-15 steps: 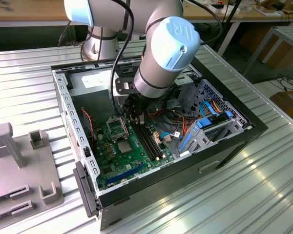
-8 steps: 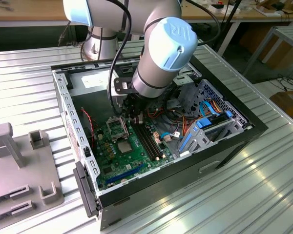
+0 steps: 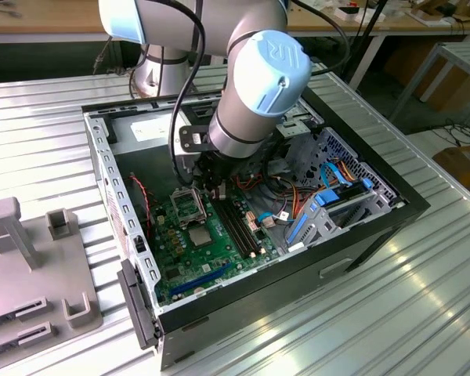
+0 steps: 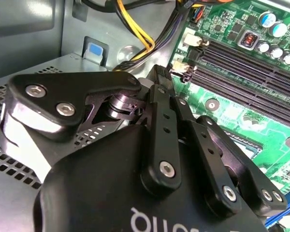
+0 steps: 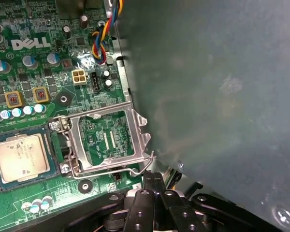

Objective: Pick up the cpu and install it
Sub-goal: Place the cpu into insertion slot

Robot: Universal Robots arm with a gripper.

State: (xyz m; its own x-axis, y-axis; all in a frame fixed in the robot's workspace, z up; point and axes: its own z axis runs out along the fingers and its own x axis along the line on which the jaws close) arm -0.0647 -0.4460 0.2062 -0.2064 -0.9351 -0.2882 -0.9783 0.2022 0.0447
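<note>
Black gripper [image 5: 154,181] linkage lies closest to the lens in both wrist views, its two fingers drawn together to a narrow tip with nothing visible between them — it looks empty, though whether the pads fully meet I cannot tell for sure. In the first wrist view the cpu [image 5: 21,157] sits flat in its socket [image 5: 24,159] on the green board [image 5: 38,67], silver top up, and the hinged metal frame [image 5: 108,140] is swung open beside it, with the wire lever [image 5: 135,169] sprung free at the frame's far edge. That is the relation that counts: the gripper tip hangs just beside the lever end of the open frame, while the chip lies on the other side of the frame, apart from the fingers. Being square, the chip has no long axis; its edges run parallel with the socket's. One arm, one gripper, one chip, one socket, one open frame. In the exterior view the arm [image 3: 254,86] reaches down into the open computer case [image 3: 376,227], whose long black memory slots [image 3: 239,227] run next to the socket; I count four.
</note>
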